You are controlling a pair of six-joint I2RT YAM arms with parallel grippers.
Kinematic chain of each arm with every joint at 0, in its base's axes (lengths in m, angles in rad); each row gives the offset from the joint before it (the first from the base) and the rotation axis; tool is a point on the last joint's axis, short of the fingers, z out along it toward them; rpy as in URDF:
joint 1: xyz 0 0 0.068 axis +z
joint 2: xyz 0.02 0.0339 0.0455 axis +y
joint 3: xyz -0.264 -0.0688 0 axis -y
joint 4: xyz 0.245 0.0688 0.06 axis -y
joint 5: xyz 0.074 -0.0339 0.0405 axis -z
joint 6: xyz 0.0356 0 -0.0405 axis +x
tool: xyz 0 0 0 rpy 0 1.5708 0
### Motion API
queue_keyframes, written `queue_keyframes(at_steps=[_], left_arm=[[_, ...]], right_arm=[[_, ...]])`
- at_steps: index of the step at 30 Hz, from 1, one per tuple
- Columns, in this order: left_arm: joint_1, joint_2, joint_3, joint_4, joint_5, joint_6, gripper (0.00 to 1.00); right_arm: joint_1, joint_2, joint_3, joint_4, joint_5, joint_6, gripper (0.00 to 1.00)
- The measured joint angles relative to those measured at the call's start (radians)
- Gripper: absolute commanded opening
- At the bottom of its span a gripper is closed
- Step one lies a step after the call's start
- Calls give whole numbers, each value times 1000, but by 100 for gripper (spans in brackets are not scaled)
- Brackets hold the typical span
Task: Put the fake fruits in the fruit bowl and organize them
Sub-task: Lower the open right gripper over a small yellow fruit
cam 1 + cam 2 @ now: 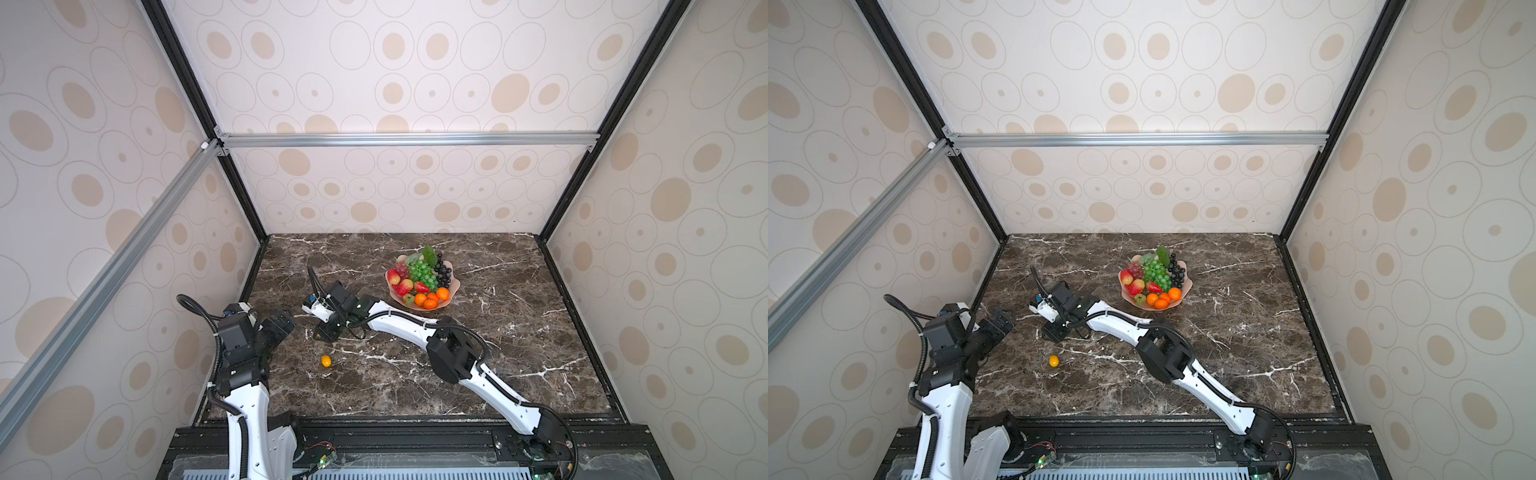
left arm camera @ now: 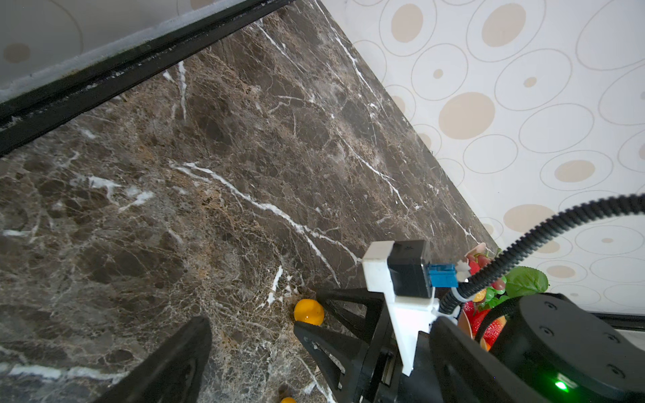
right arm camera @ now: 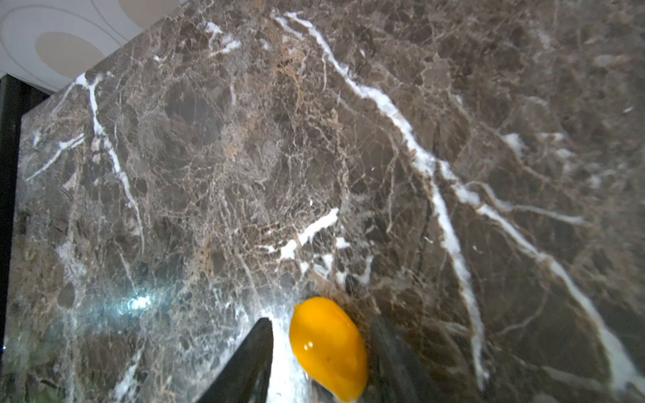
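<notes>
Top views: the fruit bowl [image 1: 456, 286], heaped with fake fruits [image 1: 420, 277], sits toward 12 o'clock on the marble table [image 1: 519, 332]; a loose yellow oval [image 1: 326, 360] lies toward 8 o'clock. The right gripper [image 1: 326, 332] reaches across to 9 o'clock, tips at the tabletop; the left gripper [image 1: 286, 321], farther out at 9 o'clock, has its fingers spread wide. Left wrist: a second yellow oval [image 2: 309, 311] sits between the right gripper's fingertips [image 2: 314, 336]. Right wrist: those fingers straddle that oval [image 3: 328, 345] unpinched, a gap showing on one side.
</notes>
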Motion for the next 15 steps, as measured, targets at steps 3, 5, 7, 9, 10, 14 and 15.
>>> queue_keyframes(at_steps=[3, 5, 7, 9, 10, 14, 15], left_arm=[[0, 0, 0, 0, 6, 0, 98], [0, 0, 0, 0, 8, 0, 98], [0, 0, 0, 0, 10, 0, 98], [1, 0, 0, 0, 11, 0, 98], [1, 0, 0, 0, 11, 0, 98], [1, 0, 0, 1, 14, 0, 98], [1, 0, 0, 1, 14, 0, 98]], right_arm=[[3, 6, 5, -8, 12, -13, 46], [5, 7, 6, -11, 21, -21, 44], [8, 7, 10, -16, 31, -28, 43], [10, 7, 10, -17, 39, -35, 41], [10, 8, 10, -18, 41, -38, 39], [10, 8, 11, -19, 48, -41, 35], [10, 8, 11, -18, 48, -41, 34]])
